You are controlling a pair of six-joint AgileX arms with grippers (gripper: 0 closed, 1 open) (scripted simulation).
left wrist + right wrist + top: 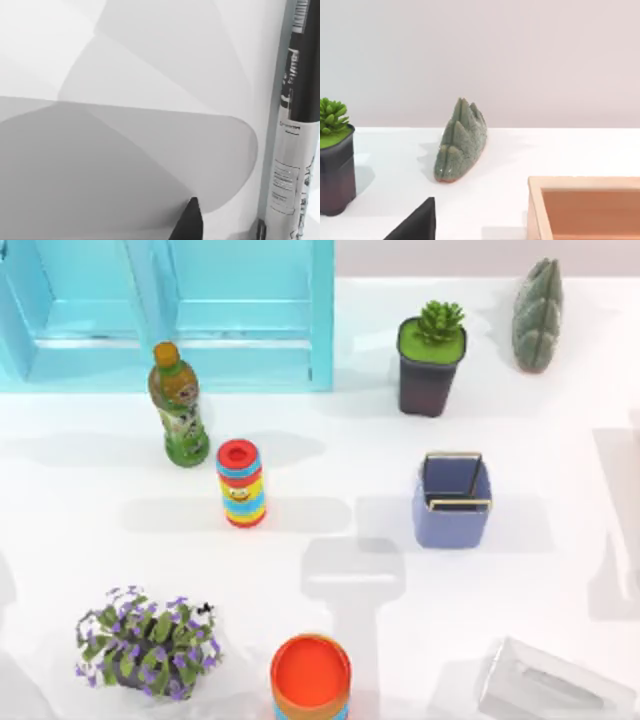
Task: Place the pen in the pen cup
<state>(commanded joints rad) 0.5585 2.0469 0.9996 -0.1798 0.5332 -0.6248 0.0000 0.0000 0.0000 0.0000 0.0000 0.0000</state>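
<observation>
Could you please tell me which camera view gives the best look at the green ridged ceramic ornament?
The right wrist view: the green ceramic ornament lies whole and side-on there, its ridged peaks plain. The top view gives it from above, foreshortened, at the table's far right. The left wrist view faces white table and a pen.

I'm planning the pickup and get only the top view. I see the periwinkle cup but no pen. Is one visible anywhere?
Observer: Yes. The left wrist view shows what looks like the pen against the white table. It is slim, black at one end, pale with printed labels at the other.
Operator: Is there anything by the right arm that I'm missing?
Observer: The right wrist view shows an open tan wooden box on the table, closer to that camera than the green ceramic piece.
</observation>
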